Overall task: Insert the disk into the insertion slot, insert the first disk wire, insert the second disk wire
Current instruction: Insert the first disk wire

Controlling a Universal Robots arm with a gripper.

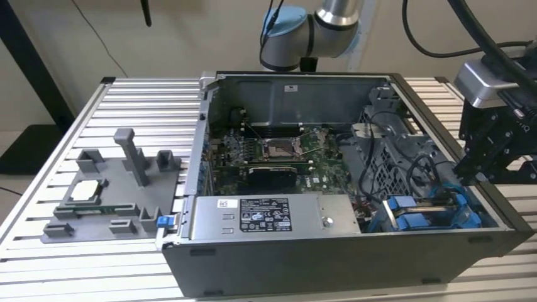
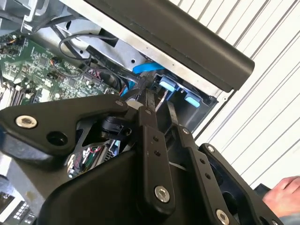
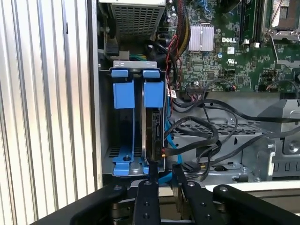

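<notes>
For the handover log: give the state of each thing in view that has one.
Case: open, side panel off.
Disk: standing on edge inside the slot.
Slot: holds the disk.
Tool: close to the disk's end.

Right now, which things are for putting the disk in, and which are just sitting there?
For the job: the disk, standing in the insertion slot; the blue wire by the slot; the gripper close to them.
Just lying about: the power-supply box; the motherboard; the grey parts tray outside the case.
</notes>
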